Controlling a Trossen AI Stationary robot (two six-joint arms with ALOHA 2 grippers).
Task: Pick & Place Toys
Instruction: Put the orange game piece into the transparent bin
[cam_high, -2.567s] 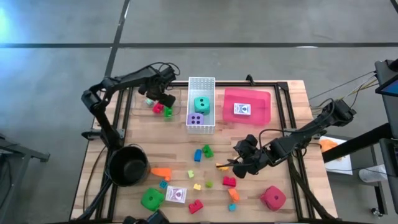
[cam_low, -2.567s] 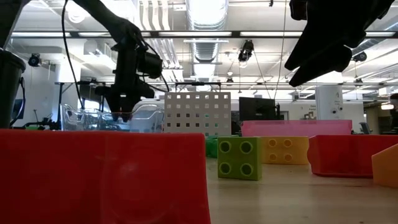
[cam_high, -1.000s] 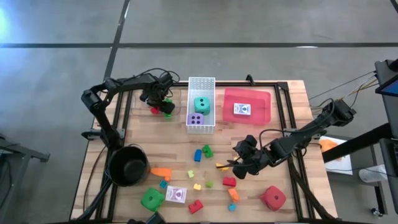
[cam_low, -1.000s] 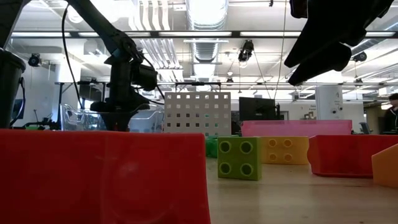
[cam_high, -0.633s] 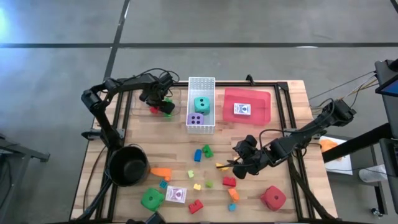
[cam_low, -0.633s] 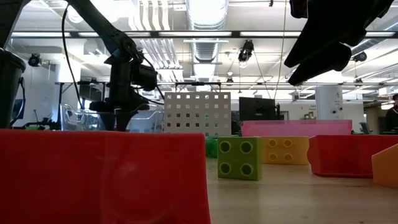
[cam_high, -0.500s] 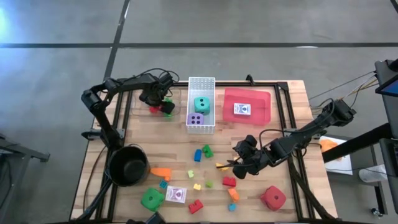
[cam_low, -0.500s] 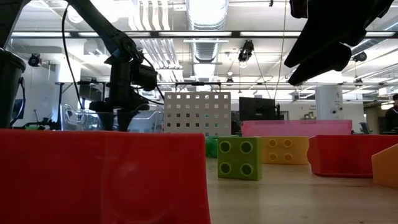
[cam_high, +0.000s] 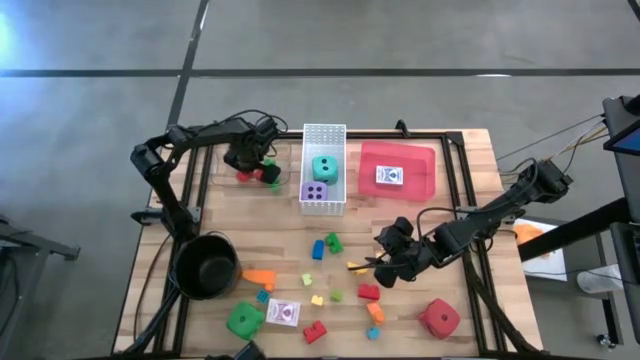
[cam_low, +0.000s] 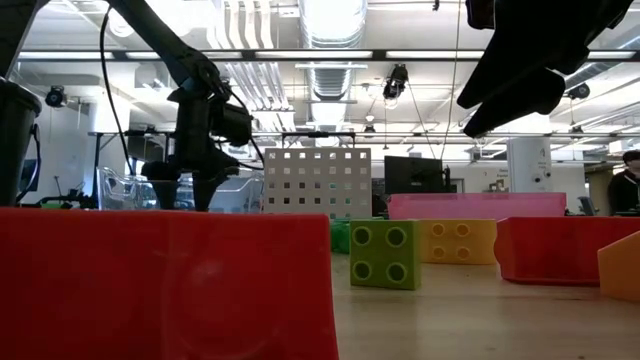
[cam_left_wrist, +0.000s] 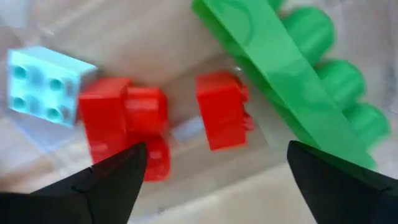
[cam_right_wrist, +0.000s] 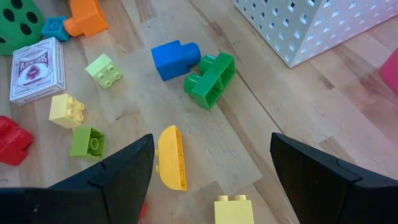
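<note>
Since a second ago the left gripper (cam_high: 254, 170) has spread wide beside the white basket (cam_high: 323, 203), lowering over the bricks in the clear container; right gripper (cam_high: 384, 268) hovers open, empty.

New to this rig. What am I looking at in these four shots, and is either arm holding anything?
It is a table robot with two dark arms, each ending in a two-finger tool. One shot looks straight down on the wooden table, one sits level with the tabletop, and two ride on the wrists, looking out past each arm's own fingers.

The left tool is at the far left of the table, open over a clear container that holds red bricks, a green brick and a pale blue brick. It holds nothing.

The right tool hangs open above the loose bricks mid-table, near a yellow piece, also holding nothing.

A white basket holds a teal die and a purple die. A red tray holds a card pack. A black pot stands near the left edge.
</note>
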